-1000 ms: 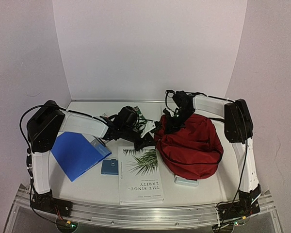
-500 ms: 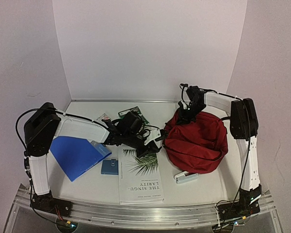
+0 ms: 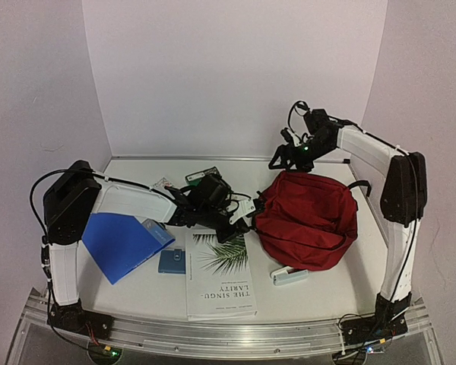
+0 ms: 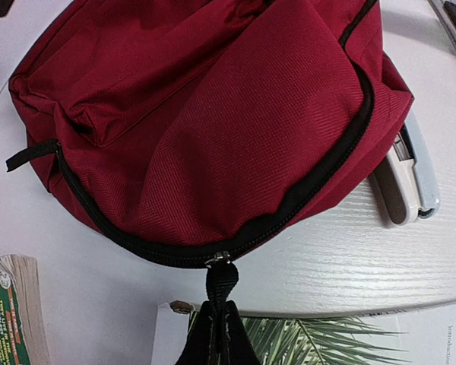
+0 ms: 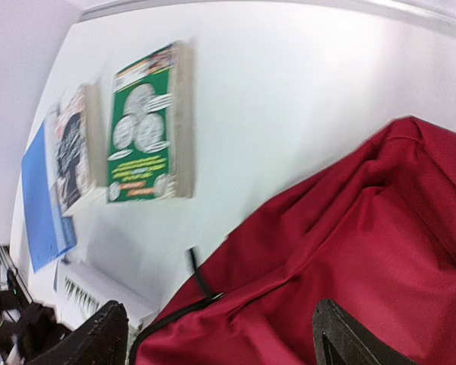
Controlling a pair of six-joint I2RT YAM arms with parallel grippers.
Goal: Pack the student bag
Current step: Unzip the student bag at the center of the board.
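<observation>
Red fabric backpack (image 3: 308, 217): zipped closed, nothing packed.
Left gripper (image 4: 220, 338): clamped on black zipper pull (image 4: 221, 277), bag's 9 o'clock, likely to unzip.
Right gripper (image 3: 289, 158): wide, empty, above bag's 12 o'clock.

The white softcover book with a green palm-leaf print (image 3: 220, 274) lies on the worktop (image 3: 342, 281) just left of the dark red fabric backpack (image 3: 308, 220). It bears "THE SINGU-LARITY" in two lines of black capitals, upside down from overhead. A smaller cover line possibly reads "introduction". The green paperback (image 5: 148, 125), left of the backpack, has print too blurred to read.
</observation>
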